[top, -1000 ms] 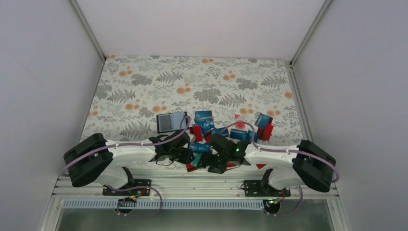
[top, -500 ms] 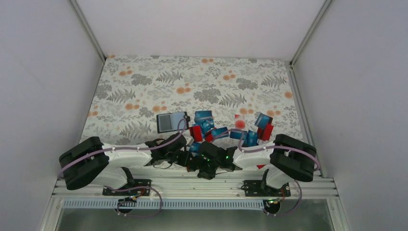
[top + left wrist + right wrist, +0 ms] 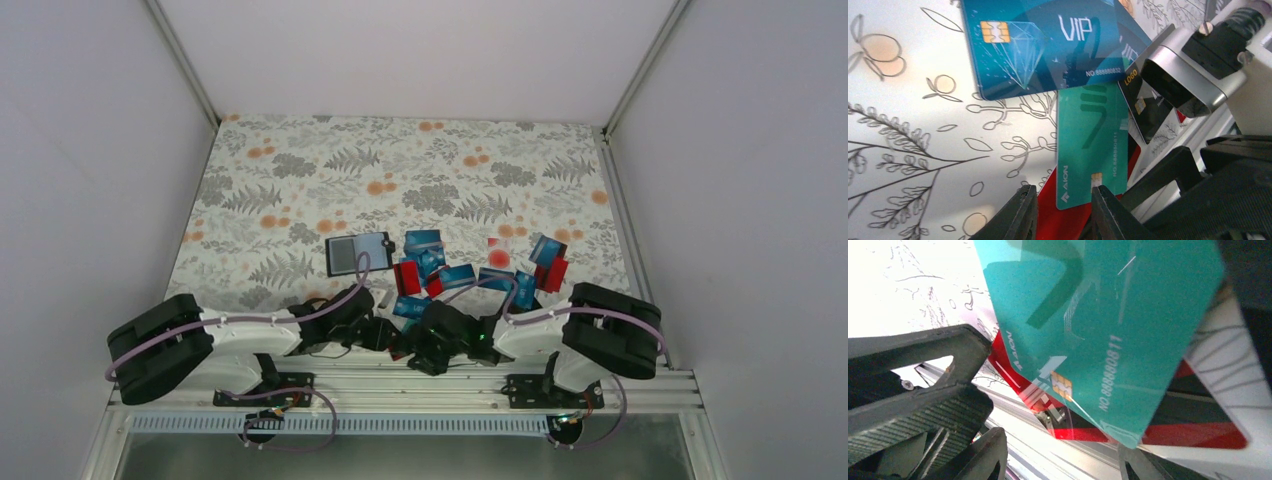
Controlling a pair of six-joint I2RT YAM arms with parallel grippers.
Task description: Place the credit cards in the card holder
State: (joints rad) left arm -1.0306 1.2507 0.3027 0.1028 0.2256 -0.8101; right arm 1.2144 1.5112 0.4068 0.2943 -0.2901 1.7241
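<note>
Both arms are drawing back toward the near edge, well nearer than the card holder (image 3: pixel 355 254). Compared with a second ago, the left arm (image 3: pixel 250 335) has shifted only slightly. The right arm (image 3: pixel 560 330) is folding in, its elbow no longer reaching out to the far right. Its wrist, which was hanging over the nearest cards, is now lying nearer than the card holder and to its right, close against the left arm's wrist. A few more blue cards are showing in the heap where it was.

The card holder is lying flat on the patterned table (image 3: pixel 400 170), grey face up, in the same place as before. The credit cards (image 3: pixel 470 270) are lying scattered just right of the card holder, not visibly shifted, all of those in view outside it.

The left gripper (image 3: pixel 1064 202) is keeping its fingers partly apart. One end of a teal card (image 3: pixel 1093 145) is showing between them, over a red card (image 3: pixel 1045 220). A blue VIP card (image 3: pixel 1038 45) is overlapping the teal card's other end. Whether the fingers are pressing on the teal card cannot be told.

The right gripper (image 3: pixel 1060 460) is showing its fingers well apart, with the same teal card filling its view just beyond them. Whether it is grasping the card cannot be told either.
</note>
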